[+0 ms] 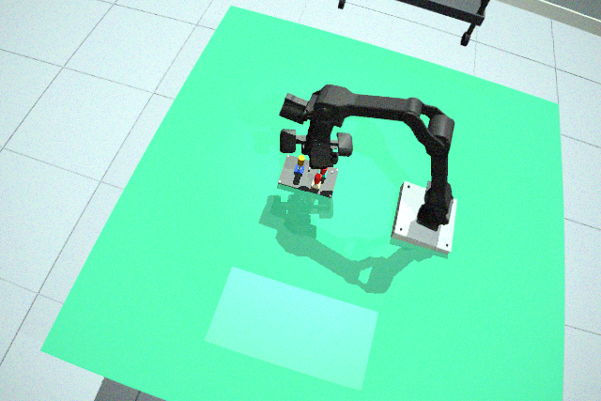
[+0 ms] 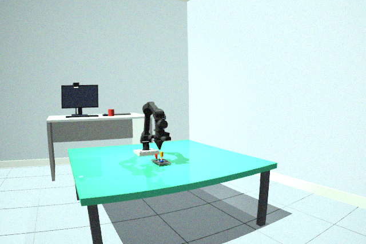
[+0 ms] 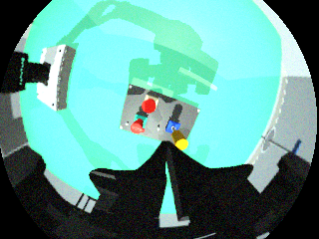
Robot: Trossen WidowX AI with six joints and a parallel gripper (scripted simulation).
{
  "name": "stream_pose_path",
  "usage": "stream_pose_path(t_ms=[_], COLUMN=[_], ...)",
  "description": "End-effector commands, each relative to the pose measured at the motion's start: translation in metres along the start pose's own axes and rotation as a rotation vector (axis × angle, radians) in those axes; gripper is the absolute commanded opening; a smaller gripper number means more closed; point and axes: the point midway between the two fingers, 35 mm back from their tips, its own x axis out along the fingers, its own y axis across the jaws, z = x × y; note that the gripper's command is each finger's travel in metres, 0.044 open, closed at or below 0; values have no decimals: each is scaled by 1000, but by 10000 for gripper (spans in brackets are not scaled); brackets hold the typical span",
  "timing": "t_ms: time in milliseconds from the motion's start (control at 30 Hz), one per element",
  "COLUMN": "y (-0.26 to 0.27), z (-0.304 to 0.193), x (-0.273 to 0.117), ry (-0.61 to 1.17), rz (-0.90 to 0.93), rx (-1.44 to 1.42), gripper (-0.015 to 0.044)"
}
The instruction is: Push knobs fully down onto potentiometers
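Pressed together, the gripper's (image 1: 321, 163) (image 2: 159, 148) (image 3: 167, 143) fingertips point down above the circuit board, with nothing visible pinched between them. In the top view, going left to right, a broad stretch of table (image 1: 146, 241) (image 2: 206, 161) (image 3: 100, 115) separates its left edge from the circuit board (image 1: 287, 174) (image 2: 155, 162) (image 3: 164, 111). The board's long axis runs left to right, its right end angled toward the bottom of the view. Toward its left side stands the blue potentiometer (image 1: 299, 170) (image 2: 161, 160) (image 3: 172, 126) with an upright yellow knob (image 1: 301, 161) (image 2: 161, 154) (image 3: 181, 143); toward its right stand two red knobs; their seating cannot be told. Farther right, well apart, sits the white base plate (image 1: 403, 236) (image 2: 137, 152) (image 3: 62, 100), inside the table's right edge. Pale marks on the arm in the wrist view are too small to read.
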Motion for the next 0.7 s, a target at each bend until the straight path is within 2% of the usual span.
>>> stream_pose_path(t_ms=[0, 667], y=[-6, -27], z=[-2, -10], x=[-5, -35], ry=[-5, -32], rz=[10, 19], rx=[-144, -772], gripper=[0, 0])
